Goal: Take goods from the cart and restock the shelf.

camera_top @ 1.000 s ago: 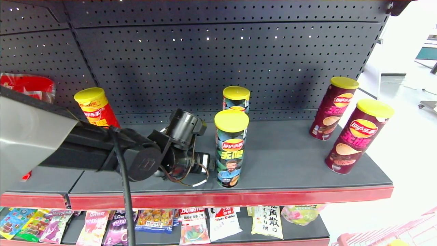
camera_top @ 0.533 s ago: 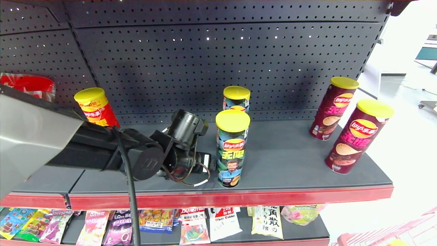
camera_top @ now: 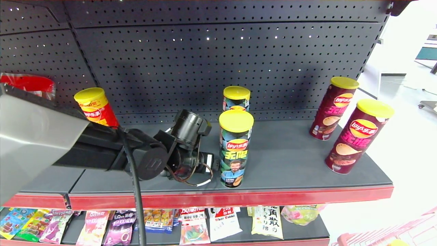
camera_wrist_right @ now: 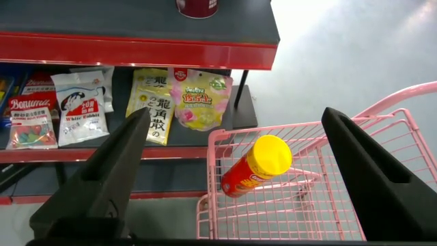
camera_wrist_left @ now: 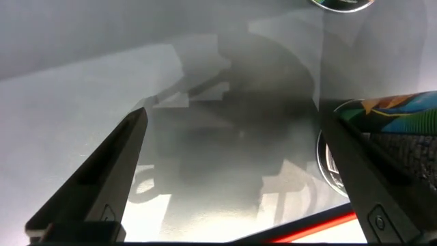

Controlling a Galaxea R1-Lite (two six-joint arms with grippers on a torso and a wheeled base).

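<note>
Black fingers of the left gripper [camera_wrist_left: 232,116] are spread wide over the dark shelf [camera_top: 290,160]. At the centre of the head view, a yellow-lidded green can [camera_top: 236,150] stands upright just beside them. The right gripper [camera_wrist_right: 237,113] hangs released above the pink cart [camera_wrist_right: 341,198], where a red can [camera_wrist_right: 256,167] lies tilted.

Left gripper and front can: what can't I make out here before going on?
- Left wrist view: front can cut by the edge, behind one jaw of the left gripper; contact unclear.
- Head view: rear can mostly hidden by the front can.
- Right wrist view: cart cut off by the edge; contents beyond one red can unknown.
</note>
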